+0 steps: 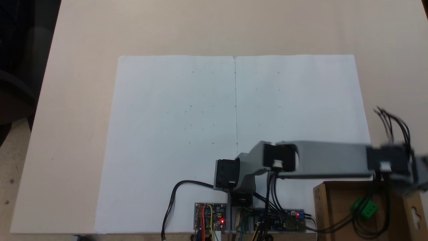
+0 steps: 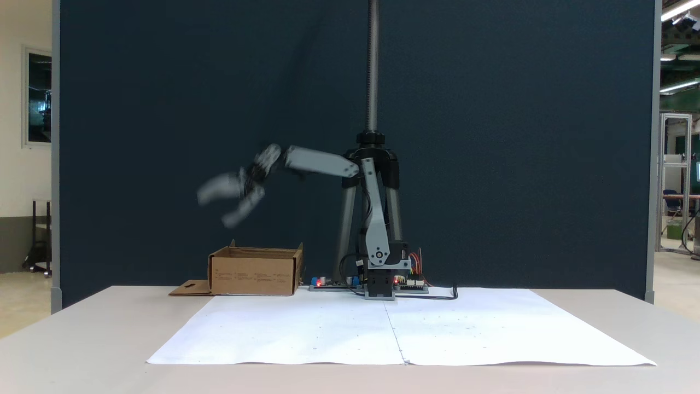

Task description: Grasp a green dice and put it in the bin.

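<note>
Green dice (image 1: 366, 208) in cardboard bin (image 1: 334, 214)

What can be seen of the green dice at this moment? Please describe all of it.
The green dice is a small bright green cube that looks like plastic, with darker pips of the same colour on its upper face. It lies inside the bin, turned at an angle to the walls, on the cardboard floor. Dark cables of the arm hang in front of it. The claw is open and blurred, high above the bin, and does not touch it.
</note>
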{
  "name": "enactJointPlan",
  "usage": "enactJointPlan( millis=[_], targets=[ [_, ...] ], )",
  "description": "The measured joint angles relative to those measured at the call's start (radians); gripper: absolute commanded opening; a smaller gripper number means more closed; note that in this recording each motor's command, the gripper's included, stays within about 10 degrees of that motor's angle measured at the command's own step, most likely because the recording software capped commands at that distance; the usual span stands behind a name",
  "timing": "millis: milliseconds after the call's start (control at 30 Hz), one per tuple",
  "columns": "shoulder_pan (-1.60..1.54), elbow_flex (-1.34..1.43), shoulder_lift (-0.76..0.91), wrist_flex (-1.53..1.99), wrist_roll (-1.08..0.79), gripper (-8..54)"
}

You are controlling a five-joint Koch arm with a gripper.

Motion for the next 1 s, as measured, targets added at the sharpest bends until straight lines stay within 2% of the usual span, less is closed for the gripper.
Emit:
enactJointPlan(
  millis=[133,233,333,567,800,1000],
  targets=[
    [-0.143,-0.006,0.153,-0.06,0.147,40.4],
    [-0.304,-0.008,0.204,-0.06,0.244,40.5],
    [-0.499,0.0,0.227,-0.06,0.27,43.0],
    [-0.942,0.164,0.35,-0.06,0.299,43.8],
    [-1.324,0.669,0.506,-0.201,0.305,44.7],
    [-1.474,1.104,0.661,-0.411,0.305,44.7]
  ],
)
